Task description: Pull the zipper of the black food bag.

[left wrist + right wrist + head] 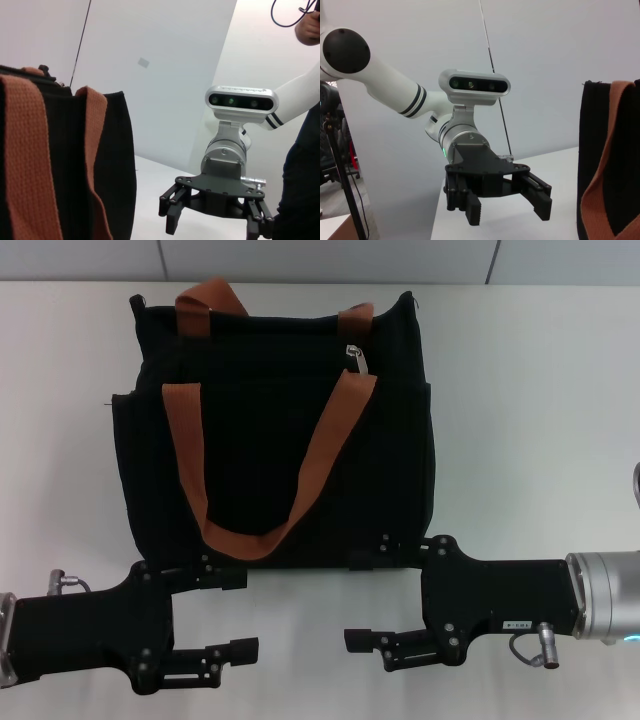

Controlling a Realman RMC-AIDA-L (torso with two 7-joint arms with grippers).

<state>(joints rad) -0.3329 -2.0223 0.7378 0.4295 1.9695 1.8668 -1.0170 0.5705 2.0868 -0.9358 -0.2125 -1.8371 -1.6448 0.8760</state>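
Note:
The black food bag [400, 460] stands upright on the white table [530, 410], with its orange-brown straps [186, 455] across it. The silver zipper pull [356, 357] sits near the bag's top edge, right of centre. My left gripper [232, 612] is open and empty in front of the bag's near left corner. My right gripper [365, 600] is open and empty in front of the near right corner. The two face each other. The left wrist view shows the bag [112, 165] and the right gripper [217, 222]. The right wrist view shows the bag [594, 150] and the left gripper [507, 205].
A person [306, 165] stands beyond the right arm in the left wrist view. White table surface lies to both sides of the bag.

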